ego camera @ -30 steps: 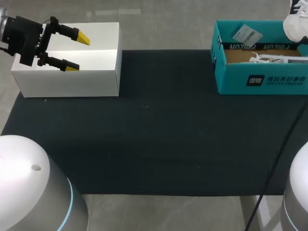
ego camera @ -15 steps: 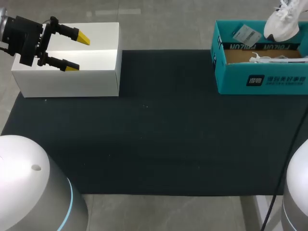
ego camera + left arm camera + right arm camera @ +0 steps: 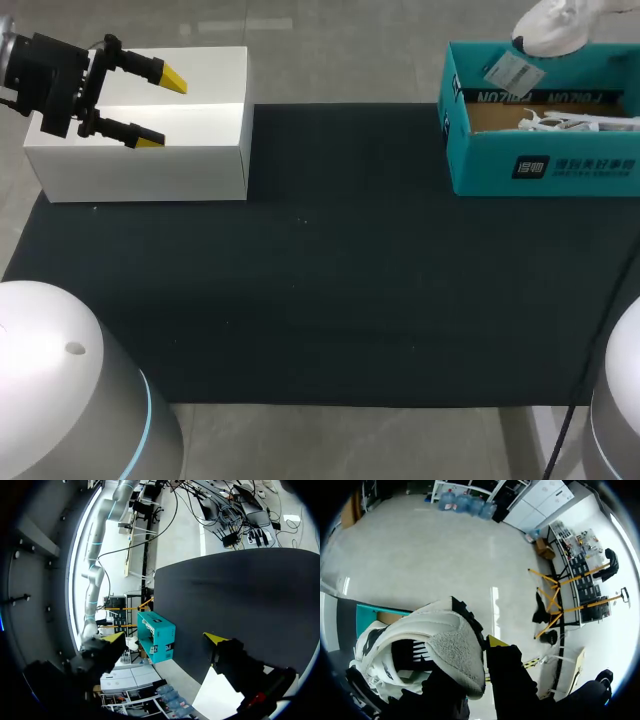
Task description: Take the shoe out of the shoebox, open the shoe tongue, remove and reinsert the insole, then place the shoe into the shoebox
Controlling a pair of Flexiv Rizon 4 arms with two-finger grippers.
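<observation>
A white shoe (image 3: 553, 24) hangs above the far rim of the teal shoebox (image 3: 540, 165), cut off by the head view's upper edge. In the right wrist view my right gripper (image 3: 472, 672) is shut on the shoe (image 3: 432, 632) at its heel collar, one finger inside the opening and one outside. The right gripper itself is out of the head view. My left gripper (image 3: 162, 110) stands open and empty over the white box (image 3: 150, 165) at the far left. Its wrist view shows the left gripper (image 3: 165, 638) pointing across the mat toward the shoebox (image 3: 156, 630).
A black mat (image 3: 330, 270) covers the table between the two boxes. Inside the shoebox lie white paper stuffing (image 3: 570, 123) and a tag card (image 3: 512, 70). A dark cable (image 3: 595, 300) hangs by the right edge.
The shoe has travelled leftward and farther from the camera, from the right edge to above the shoebox's far rim. The left arm has kept still.
</observation>
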